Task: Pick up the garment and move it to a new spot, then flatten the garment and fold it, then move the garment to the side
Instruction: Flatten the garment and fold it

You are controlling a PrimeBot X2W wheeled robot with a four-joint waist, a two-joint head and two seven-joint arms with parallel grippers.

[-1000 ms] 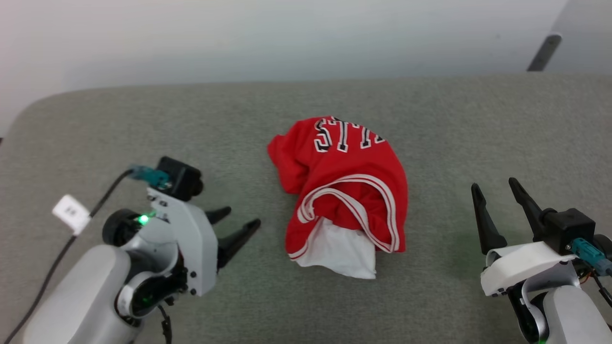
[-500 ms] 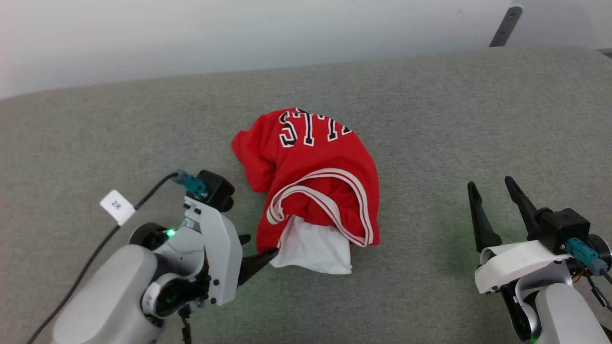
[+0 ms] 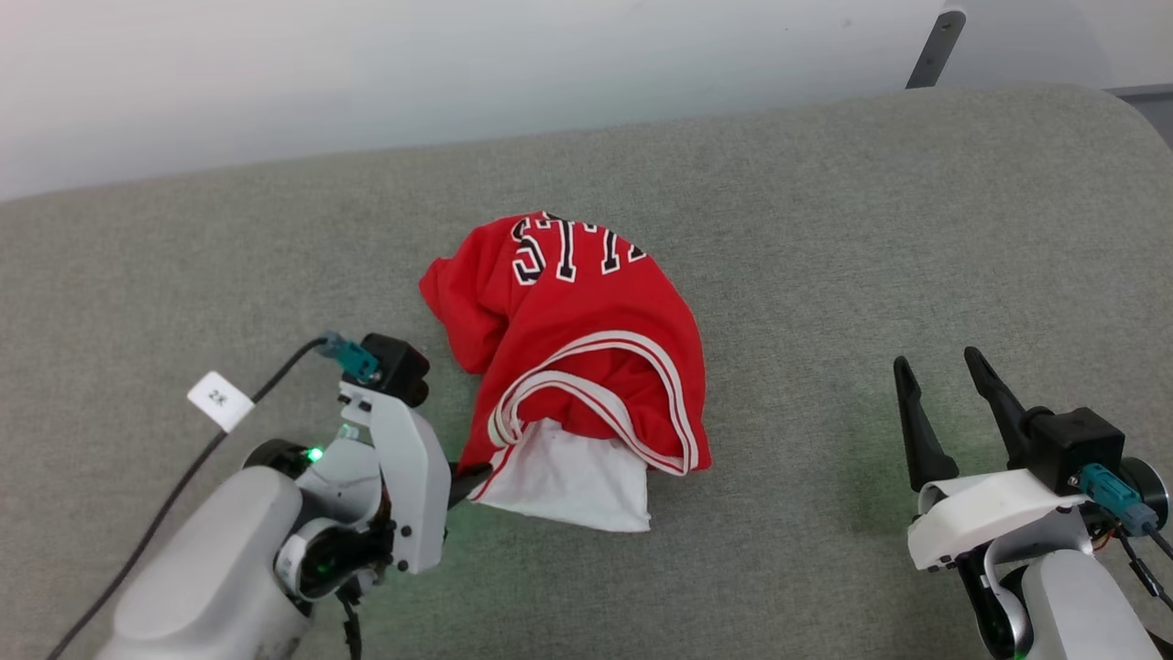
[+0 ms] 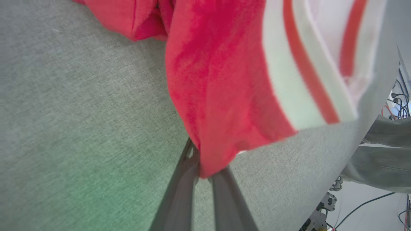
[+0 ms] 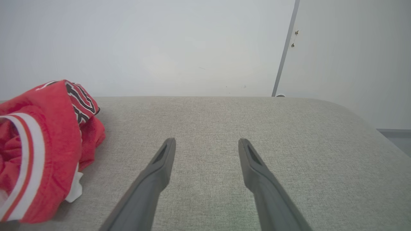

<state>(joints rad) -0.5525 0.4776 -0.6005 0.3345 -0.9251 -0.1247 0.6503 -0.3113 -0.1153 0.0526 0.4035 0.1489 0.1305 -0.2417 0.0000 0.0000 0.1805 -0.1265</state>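
Where the bench stood: the grey cloth-covered bench [image 3: 825, 275] took up most of the head view and carried the task's thing.
Garment: the red garment [image 3: 577, 312] lay crumpled near the middle of the bench. Its lettering [image 3: 568, 252] was on the far side, and the striped trim [image 3: 596, 341] and a white sleeve [image 3: 568, 481] were on the near side.
Right pincer: the right pincer [image 3: 937, 359] was spread open and held nothing, well apart from the garment.
Left pincer: the left pincer [image 4: 200, 175] was closed on the garment's near left edge, low at the bench.
Pinched fold: in the left wrist view only a small red fold [image 4: 208, 160] sat between the two fingers.
Step in hand: as I judged it, the pick-up, with the grip made and the lift not yet begun.
Doing it well: such a thin hold could slip, so the lift should be slow and straight up. The hanging cloth should leave the bench fully before any sideways travel.
Helping arm: the free right pincer could take a second edge if the cloth sagged.
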